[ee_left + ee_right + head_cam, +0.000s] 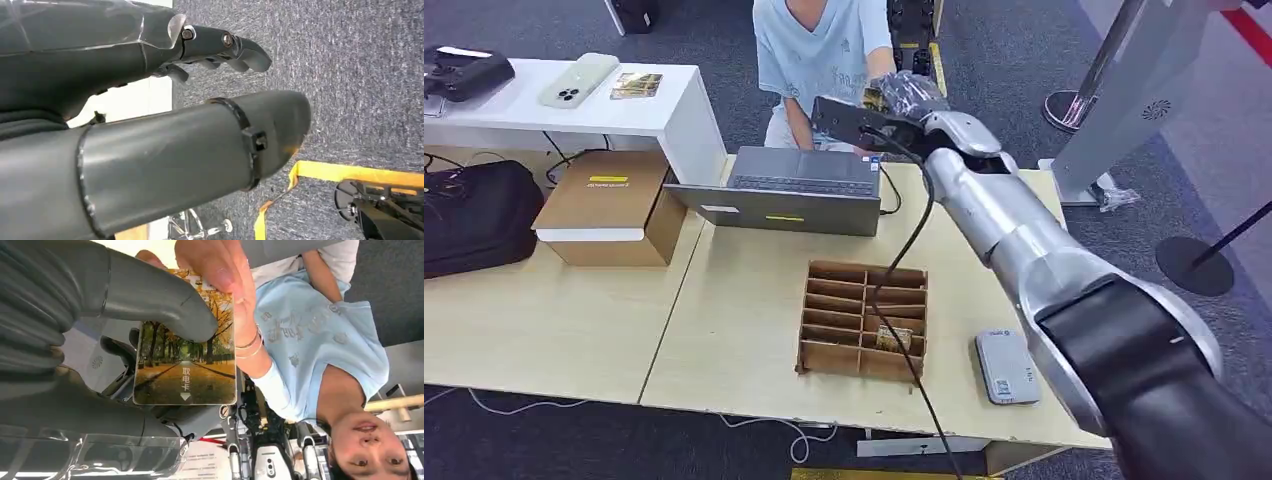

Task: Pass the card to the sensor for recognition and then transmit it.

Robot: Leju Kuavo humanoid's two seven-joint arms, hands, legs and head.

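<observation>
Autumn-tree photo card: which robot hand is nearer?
Right. The right hand pinches the autumn-tree photo card, which a person's hand also grips. The left hand hangs over grey carpet.

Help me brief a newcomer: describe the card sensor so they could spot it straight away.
Start at the light wooden table and find the brown cardboard divider box near its front edge. The sensor lies flat just to the right of it, a small grey rounded slab with a pale label, the only grey device on that corner.
</observation>
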